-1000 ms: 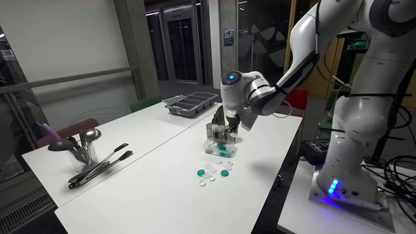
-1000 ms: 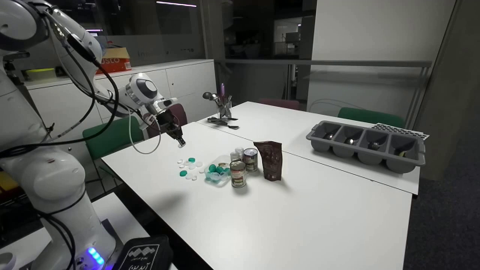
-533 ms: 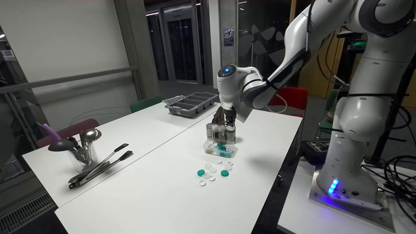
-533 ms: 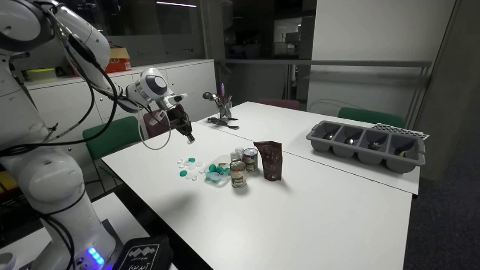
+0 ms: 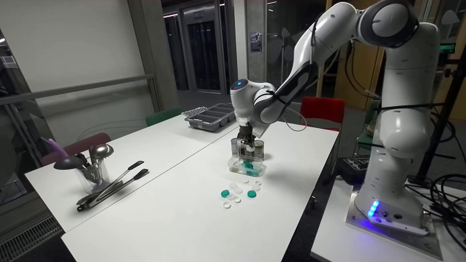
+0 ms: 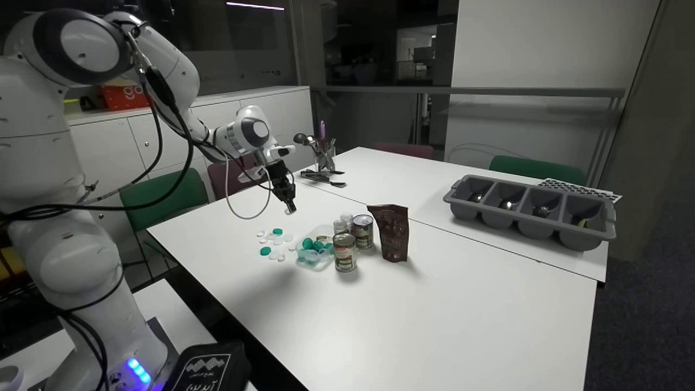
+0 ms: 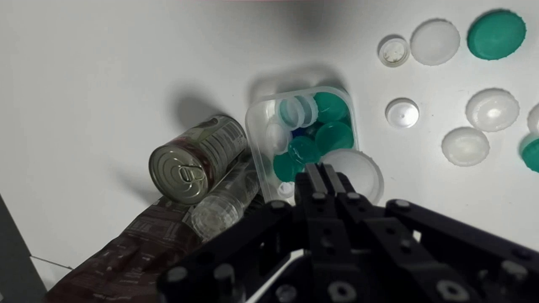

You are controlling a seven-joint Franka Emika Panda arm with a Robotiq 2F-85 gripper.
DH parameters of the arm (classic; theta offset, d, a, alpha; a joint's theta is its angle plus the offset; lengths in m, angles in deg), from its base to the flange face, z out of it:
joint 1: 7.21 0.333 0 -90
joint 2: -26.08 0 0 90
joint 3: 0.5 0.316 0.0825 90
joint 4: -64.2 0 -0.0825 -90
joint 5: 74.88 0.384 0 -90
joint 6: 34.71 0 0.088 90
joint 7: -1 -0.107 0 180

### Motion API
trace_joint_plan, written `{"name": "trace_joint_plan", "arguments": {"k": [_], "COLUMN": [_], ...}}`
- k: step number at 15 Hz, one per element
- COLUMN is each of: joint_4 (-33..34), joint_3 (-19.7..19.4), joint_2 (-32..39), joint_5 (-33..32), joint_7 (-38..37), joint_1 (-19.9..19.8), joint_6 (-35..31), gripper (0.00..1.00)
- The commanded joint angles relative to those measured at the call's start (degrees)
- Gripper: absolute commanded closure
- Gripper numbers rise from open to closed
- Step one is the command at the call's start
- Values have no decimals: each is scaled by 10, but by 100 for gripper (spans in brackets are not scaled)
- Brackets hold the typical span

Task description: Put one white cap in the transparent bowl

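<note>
Wrist view: the gripper [image 7: 321, 167], higher than the transparent bowl [image 7: 260, 134], has its jaws clenched on a white cap [image 7: 365, 172] that visually overlaps the bowl's right edge. Green caps [image 7: 334, 136] lie inside the bowl; loose caps [image 7: 493, 110] sit to its right, a can [image 7: 200, 160] just left.
</note>
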Motion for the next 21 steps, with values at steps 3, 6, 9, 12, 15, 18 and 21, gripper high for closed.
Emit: {"name": "trace_joint_plan", "arguments": {"k": [3,6,9,12,15,18,21], "joint_4": [77,101,119,133,145,148,120], "joint_3": [-30,-44,-54,-64,-71,-76,-83], "joint_2": [94,123,144,160,174,177,150], "joint_5": [46,66,79,86,97,104,77], "joint_7": [69,90,100,100,102,100,73], "joint_1": [-2,1,2,3,2,4,23], "joint_6": [-2,2,5,10,12,5,-7], "gripper": [99,99,99,99,71,50,27]}}
